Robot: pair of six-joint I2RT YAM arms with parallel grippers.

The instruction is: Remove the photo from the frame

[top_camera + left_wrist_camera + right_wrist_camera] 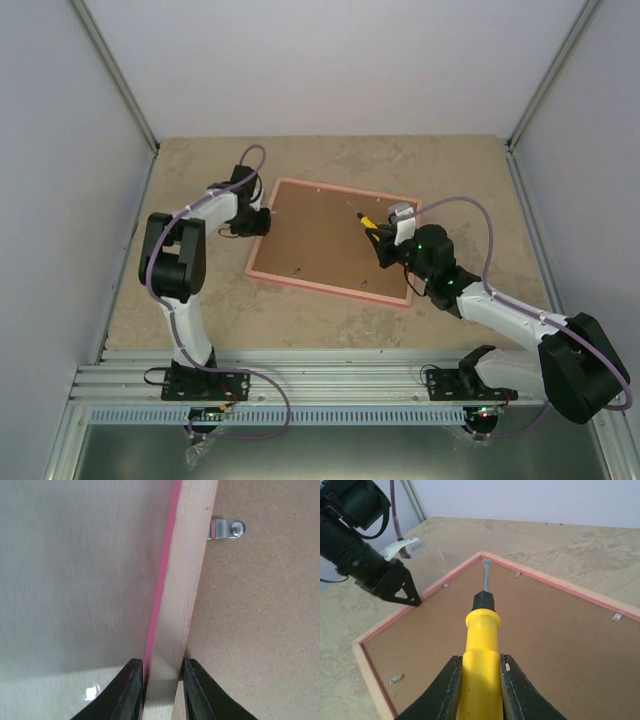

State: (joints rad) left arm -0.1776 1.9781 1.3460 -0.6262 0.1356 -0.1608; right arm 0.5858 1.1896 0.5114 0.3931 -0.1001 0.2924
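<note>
The pink frame [332, 239] lies face down mid-table, its brown fibreboard back up. My left gripper [262, 221] is shut on the frame's left rail [172, 610], one finger on each side of the wood. My right gripper [381, 240] is shut on a yellow-handled screwdriver [480, 655] and holds it over the backing board [530, 645], blade pointing toward the far corner. Small metal tabs [227, 529] sit along the rails; another tab [618, 616] shows in the right wrist view. The photo is hidden under the board.
The tan table [200, 300] is walled by grey panels left, back and right. The aluminium base rail [330, 385] runs along the near edge. The left gripper's black fingers [400, 587] show at the frame's edge in the right wrist view.
</note>
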